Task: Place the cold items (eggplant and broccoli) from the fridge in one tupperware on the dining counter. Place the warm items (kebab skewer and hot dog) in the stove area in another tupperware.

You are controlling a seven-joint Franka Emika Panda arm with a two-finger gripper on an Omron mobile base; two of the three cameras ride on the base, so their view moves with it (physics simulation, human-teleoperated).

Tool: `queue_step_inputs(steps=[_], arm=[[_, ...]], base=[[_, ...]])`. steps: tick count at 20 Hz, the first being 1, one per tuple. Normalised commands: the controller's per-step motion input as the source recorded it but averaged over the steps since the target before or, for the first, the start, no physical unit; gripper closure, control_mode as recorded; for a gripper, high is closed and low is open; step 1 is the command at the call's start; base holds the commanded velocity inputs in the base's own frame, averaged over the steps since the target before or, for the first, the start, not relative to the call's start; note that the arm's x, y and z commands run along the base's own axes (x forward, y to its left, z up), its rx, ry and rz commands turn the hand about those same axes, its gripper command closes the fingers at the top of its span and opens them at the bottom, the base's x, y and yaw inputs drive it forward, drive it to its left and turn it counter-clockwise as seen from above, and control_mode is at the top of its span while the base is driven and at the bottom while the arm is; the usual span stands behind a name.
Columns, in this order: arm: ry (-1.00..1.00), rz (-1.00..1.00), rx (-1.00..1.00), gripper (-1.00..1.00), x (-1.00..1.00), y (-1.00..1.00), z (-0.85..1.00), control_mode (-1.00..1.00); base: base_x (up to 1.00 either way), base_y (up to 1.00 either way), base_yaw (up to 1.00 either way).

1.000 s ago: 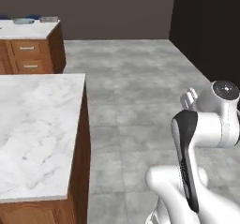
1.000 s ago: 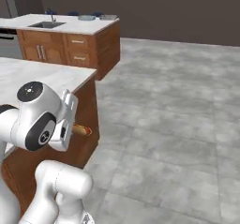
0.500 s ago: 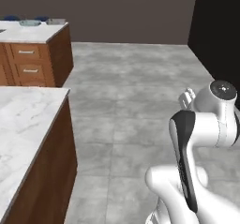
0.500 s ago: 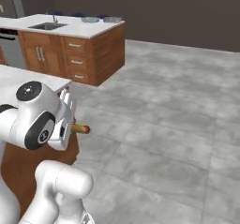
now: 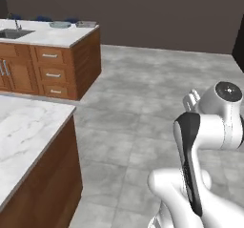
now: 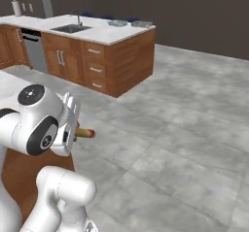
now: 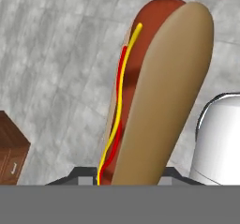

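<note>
Aloft over the grey tiled floor (image 6: 185, 143), carried clear of the marble table (image 5: 24, 136): the hot dog (image 7: 159, 92), pinched at its near end by the end effector (image 6: 73, 129), bun and sausage jutting forward past the fingers, striped with yellow and red sauce. Seen too as a brown stub poking out beside the white wrist in the right base view. Likely light and soft, with a bun that would squash under a hard squeeze and a sausage apt to slide out of its slot if tipped; best held across the bun's flanks near the middle, not by one end as here, where sag or a slip seems possible. Two tupperware to be made out on the far counter, by its right end; contents unknown. Beyond the hot dog, a sink table (image 6: 97, 32) with the two small blurred blue-grey tupperware (image 5: 59, 24) on top.
</note>
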Motion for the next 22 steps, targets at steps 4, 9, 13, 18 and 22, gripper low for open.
queue_step_inputs(steps=[4,9,13,18,22], arm=[[0.0,0.0,0.0,1.0,0.0,0.0,0.0,1.0],[0.0,0.0,0.0,1.0,0.0,0.0,0.0,1.0],[0.0,0.0,0.0,1.0,0.0,0.0,0.0,1.0],[0.0,0.0,0.0,1.0,0.0,0.0,0.0,1.0],[0.0,0.0,0.0,1.0,0.0,0.0,0.0,1.0]], base=[[1.0,-0.67,0.26],[1.0,-1.0,0.04],[1.0,-0.96,0.05],[1.0,-0.77,0.05],[1.0,-0.69,0.05]])
